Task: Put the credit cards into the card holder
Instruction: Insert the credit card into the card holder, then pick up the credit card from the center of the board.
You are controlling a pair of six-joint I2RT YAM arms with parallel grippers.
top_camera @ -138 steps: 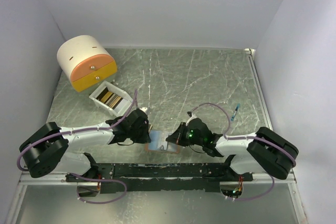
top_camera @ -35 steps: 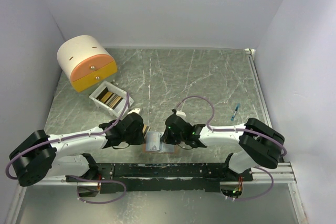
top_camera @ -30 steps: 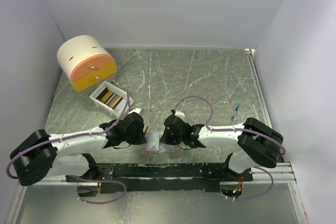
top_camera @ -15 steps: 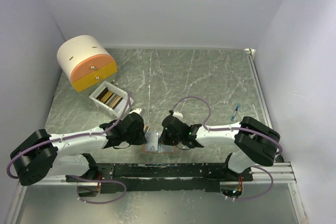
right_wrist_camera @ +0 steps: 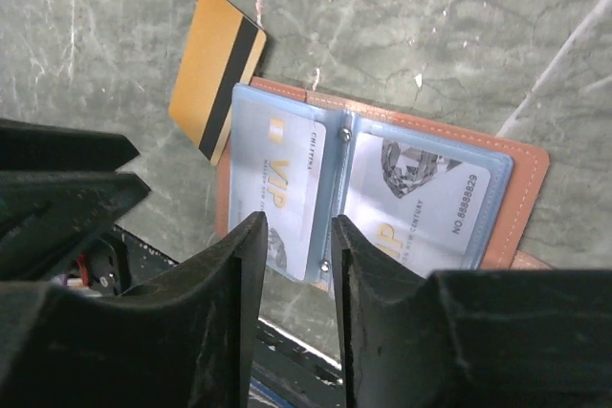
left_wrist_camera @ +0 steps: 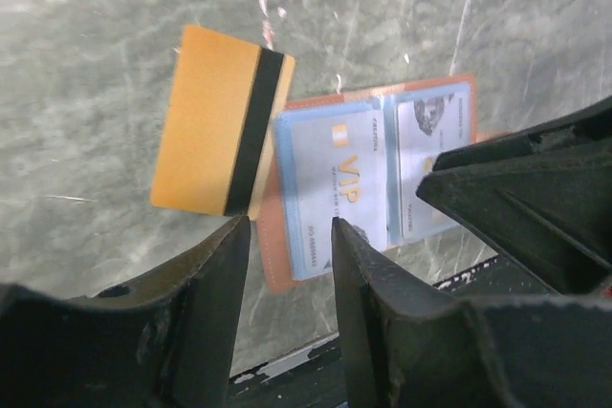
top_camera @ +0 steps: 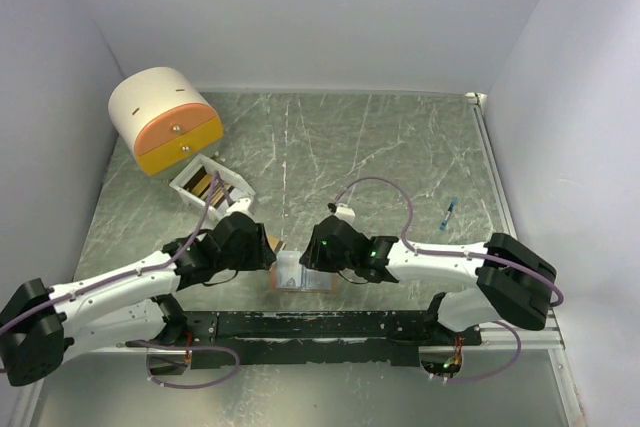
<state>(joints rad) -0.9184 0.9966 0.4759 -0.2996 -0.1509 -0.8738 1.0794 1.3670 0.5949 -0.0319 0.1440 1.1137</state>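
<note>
Credit card (left_wrist_camera: 222, 121) in striped orange lies on my bench (left_wrist_camera: 96, 26) touching the left edge of the open card holder (left_wrist_camera: 378, 174), pale VIP cards (right_wrist_camera: 287, 179) fill its blue pockets, and my left tool (left_wrist_camera: 287, 231) and right tool (right_wrist_camera: 297, 226) hang above, narrowly parted, holding nothing.

1 card holder (right_wrist_camera: 524, 179), open, under right claw (right_wrist_camera: 296, 226). 2 pale vip cards (right_wrist_camera: 277, 179) in its pockets. 1 orange striped card (left_wrist_camera: 215, 121) just beyond left claw (left_wrist_camera: 287, 236). 1 white box (top_camera: 183, 190), cards inside uncountable. 1 drawer unit (top_camera: 165, 119).
</note>
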